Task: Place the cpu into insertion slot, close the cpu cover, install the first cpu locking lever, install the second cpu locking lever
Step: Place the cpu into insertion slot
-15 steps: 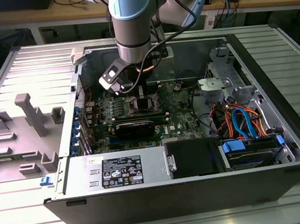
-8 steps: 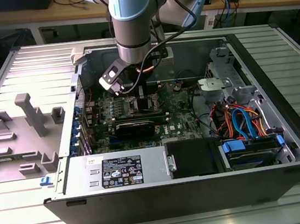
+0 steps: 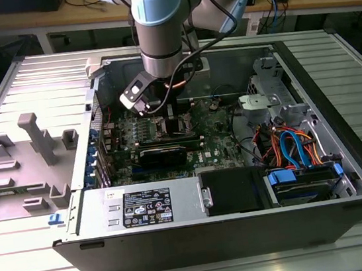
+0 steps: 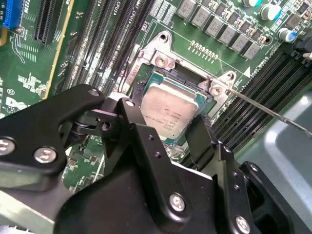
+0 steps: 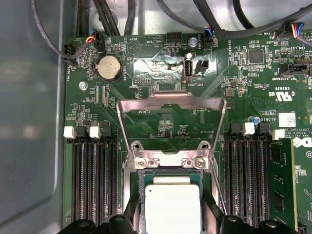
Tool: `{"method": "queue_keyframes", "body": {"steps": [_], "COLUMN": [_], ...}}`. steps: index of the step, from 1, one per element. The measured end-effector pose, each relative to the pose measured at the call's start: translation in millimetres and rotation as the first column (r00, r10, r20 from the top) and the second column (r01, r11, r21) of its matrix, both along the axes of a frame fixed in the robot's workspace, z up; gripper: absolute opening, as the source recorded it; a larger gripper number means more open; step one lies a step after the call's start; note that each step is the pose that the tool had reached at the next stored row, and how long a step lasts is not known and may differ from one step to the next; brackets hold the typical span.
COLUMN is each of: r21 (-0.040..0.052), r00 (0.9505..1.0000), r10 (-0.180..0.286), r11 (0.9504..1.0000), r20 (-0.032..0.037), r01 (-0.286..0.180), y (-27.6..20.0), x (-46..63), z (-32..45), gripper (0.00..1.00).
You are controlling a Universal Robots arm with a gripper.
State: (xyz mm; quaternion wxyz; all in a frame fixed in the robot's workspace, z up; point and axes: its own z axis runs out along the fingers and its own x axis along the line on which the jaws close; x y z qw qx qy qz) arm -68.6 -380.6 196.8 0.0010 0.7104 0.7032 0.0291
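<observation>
While the arm (image 3: 160,31) is reaching down into the open computer case (image 3: 181,239), a grey moulded fixture (image 3: 34,138) is sitting on the exterior view's left. A bundle of orange and blue cables (image 3: 293,147) is lying inside the case on that view's right.

In the first wrist view, the cpu (image 5: 173,207) is lying flat on the green motherboard (image 5: 253,78), with banks of black memory slots (image 5: 92,185) running along both sides of it. The cpu cover (image 5: 171,100) is standing swung open, clear of the chip and hinged just beside it.

In the second wrist view, the chip is sitting inside the insertion slot (image 4: 163,77), and the gripper (image 4: 165,116) is straddling it closely. Whether it is clamping the chip or standing loose around it cannot be told. A thin locking lever (image 4: 263,109) is slanting away from the slot's corner.
</observation>
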Motion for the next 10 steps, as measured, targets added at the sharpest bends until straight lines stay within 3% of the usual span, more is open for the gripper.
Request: {"method": "queue_keyframes", "body": {"steps": [10], "r21": [-0.0004], "r00": [0.9999], "r10": [-0.01], "r11": [0.9999], "r20": [-0.0019], "r01": [0.01], "y": [1.9], "x": [0.8], "z": [1.9], "gripper": [0.61]}}
